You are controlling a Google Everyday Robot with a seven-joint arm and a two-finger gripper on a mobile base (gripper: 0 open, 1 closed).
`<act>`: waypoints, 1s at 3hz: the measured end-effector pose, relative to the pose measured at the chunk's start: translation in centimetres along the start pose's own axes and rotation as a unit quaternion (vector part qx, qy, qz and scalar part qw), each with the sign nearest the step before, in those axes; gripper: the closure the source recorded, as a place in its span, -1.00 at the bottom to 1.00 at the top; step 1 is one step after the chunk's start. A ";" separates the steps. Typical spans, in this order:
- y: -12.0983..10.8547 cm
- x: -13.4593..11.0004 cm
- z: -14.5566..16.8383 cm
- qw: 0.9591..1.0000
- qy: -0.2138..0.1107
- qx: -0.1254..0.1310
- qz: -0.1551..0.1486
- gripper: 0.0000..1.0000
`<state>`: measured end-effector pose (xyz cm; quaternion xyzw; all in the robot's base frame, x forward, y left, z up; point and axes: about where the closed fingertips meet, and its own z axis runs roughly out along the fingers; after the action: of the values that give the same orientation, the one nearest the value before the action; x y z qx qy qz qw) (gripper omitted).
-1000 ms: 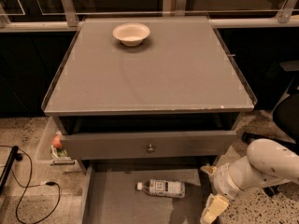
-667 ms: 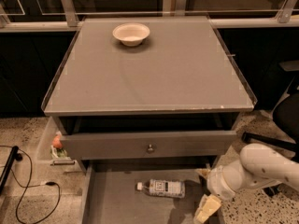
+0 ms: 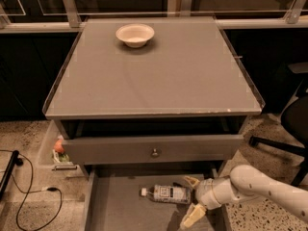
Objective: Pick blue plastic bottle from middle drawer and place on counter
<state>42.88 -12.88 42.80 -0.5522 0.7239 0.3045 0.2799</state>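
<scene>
My gripper (image 3: pixel 192 199) is at lower right of frame, inside the middle drawer (image 3: pixel 110 206), fingers spread wide, holding nothing. The blue plastic bottle (image 3: pixel 166 193) lies on its side on the drawer floor just left of my fingertips, cap pointing left. The counter (image 3: pixel 159 81) is above, with a white bowl (image 3: pixel 135 34) at top centre-left.

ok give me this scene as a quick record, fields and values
blue plastic bottle: lying on its side in the middle drawer, cap away from the gripper
gripper: open at the bottle's base end, a finger on either side
counter: white bowl near its back edge
drawer above: pulled partly out
stage: bottle not yet lifted
</scene>
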 end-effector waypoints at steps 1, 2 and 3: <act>-0.9 0.2 2.5 0.999 -0.014 0.014 -0.041 -1.00; -2.0 0.4 3.2 0.997 -0.009 0.039 -0.065 -1.00; -2.9 1.1 3.8 0.994 0.020 0.067 -0.078 -1.00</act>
<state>45.72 -11.34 39.11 -0.5928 0.7029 0.2213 0.3248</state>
